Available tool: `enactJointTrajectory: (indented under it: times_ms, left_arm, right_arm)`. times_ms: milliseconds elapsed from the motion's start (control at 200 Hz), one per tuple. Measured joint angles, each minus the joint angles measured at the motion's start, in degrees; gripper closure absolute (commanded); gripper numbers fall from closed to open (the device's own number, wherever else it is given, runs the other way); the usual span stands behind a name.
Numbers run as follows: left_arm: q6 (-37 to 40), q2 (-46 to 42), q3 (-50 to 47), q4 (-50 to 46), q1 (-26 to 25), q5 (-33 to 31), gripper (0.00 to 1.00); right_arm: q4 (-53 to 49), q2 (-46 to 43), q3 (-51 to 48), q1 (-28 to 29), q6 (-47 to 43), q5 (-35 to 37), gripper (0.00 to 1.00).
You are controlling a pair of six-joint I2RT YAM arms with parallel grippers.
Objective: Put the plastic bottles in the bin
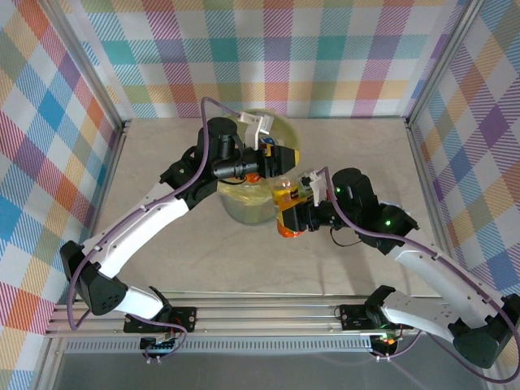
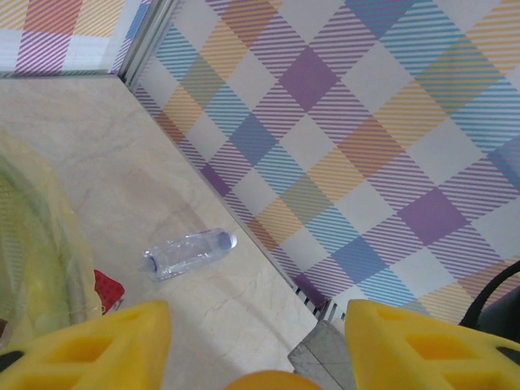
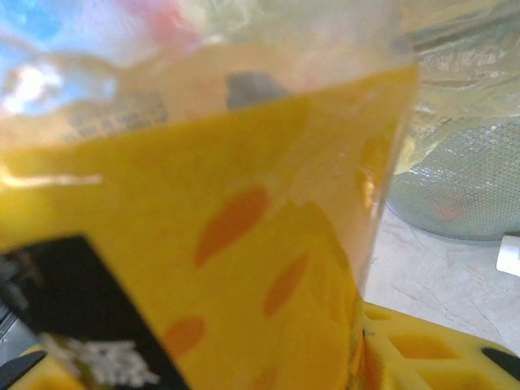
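**Top external view.**
- The bin (image 1: pixel 244 210), round with a yellow-green liner, is standing at mid-worktop (image 1: pixel 162 154).
- The left gripper (image 1: pixel 283 158) is hanging over the bin's right rim, pointing right.
- The right gripper (image 1: pixel 288 213) is sitting just beside the bin's right wall and is clamping a yellow-labelled bottle (image 1: pixel 284 230). The bottle's orange lower end is showing below the fingers, outside the bin.

**Left wrist view.**
- The two yellow fingers (image 2: pixel 97 349) are standing well apart, so this gripper is reading as open.
- An orange rounded item (image 2: pixel 272 382) is peeking in at the lower edge between the fingers, with a gap showing on either side of it.
- A clear bottle (image 2: pixel 188 253) with a pale cap is lying on its side on the worktop, near the foot of the plaid wall (image 2: pixel 341 146) and apart from the bin.
- The bin's liner is showing at the left edge, with a small red item (image 2: pixel 108 290) lying just beside it.

**Right wrist view.**
- The yellow-labelled bottle is sitting very close to the lens. Its label is carrying orange flecks and a black panel, and clear plastic is showing above the label.
- One yellow finger (image 3: pixel 431 349) is lying against the bottle's lower right.
- The bin's bagged wall is rising just behind on the right.
- A small white item (image 3: pixel 510 256), too cropped to identify, is lying on the worktop at the right edge.
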Motion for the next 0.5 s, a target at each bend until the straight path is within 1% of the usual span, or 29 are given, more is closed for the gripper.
enactJointTrajectory:
  times_ms: [120,220,335,380,455,500]
  left_arm:
    - [0.04,-0.07,0.00,0.07,-0.04,-0.11,0.59]
    - [0.72,-0.33,-0.04,0.04,-0.07,-0.70,0.75]
    - [1.14,-0.92,-0.13,-0.07,-0.11,-1.29,0.91]
    - [1.20,-1.18,-0.13,-0.28,-0.15,-1.57,0.95]
    - [1.40,-1.38,-0.13,-0.42,-0.20,-1.92,1.00]
    - [1.46,-1.40,-0.13,-0.42,-0.20,-2.14,1.00]
  right_arm:
    - [0.24,0.00,0.00,0.02,-0.02,0.28,0.50]
    - [0.07,0.00,0.00,0.04,0.00,0.46,0.49]
    - [0.48,0.00,0.00,0.04,-0.07,0.61,0.47]
    - [0.70,0.00,0.00,0.04,-0.04,0.61,0.44]
    - [0.87,0.00,0.02,0.15,-0.15,0.66,0.36]
    - [0.98,0.00,0.02,0.20,-0.24,0.79,0.27]
